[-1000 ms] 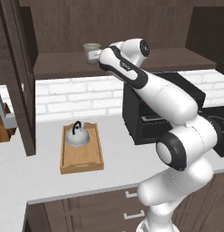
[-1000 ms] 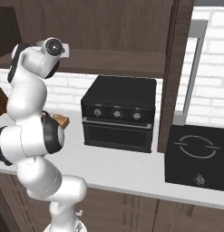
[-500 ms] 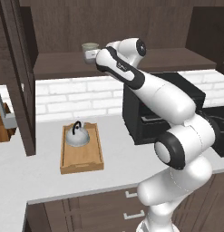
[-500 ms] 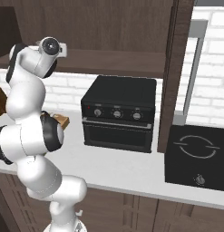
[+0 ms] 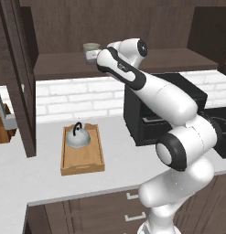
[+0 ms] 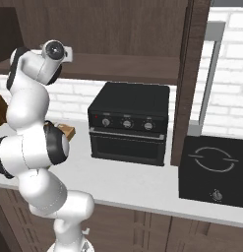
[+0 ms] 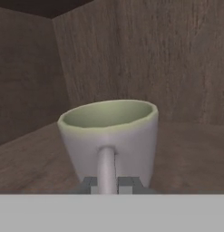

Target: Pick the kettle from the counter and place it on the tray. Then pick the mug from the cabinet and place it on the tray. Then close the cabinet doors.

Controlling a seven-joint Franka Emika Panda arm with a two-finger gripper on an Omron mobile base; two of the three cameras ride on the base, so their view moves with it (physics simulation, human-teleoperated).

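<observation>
From the left base view you look forward and down from behind the arm, over the tray (image 5: 82, 157) toward the cabinet (image 5: 64, 68). The right base view faces the same counter (image 6: 137, 179) and oven (image 6: 129, 123) from the other side. The hand view sits very close to the mug (image 7: 111, 136) (handle toward you), facing the cabinet's back wall.

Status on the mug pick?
Gripper shut on mug handle, mug on cabinet shelf. Kettle on tray. Nothing in the way.
</observation>
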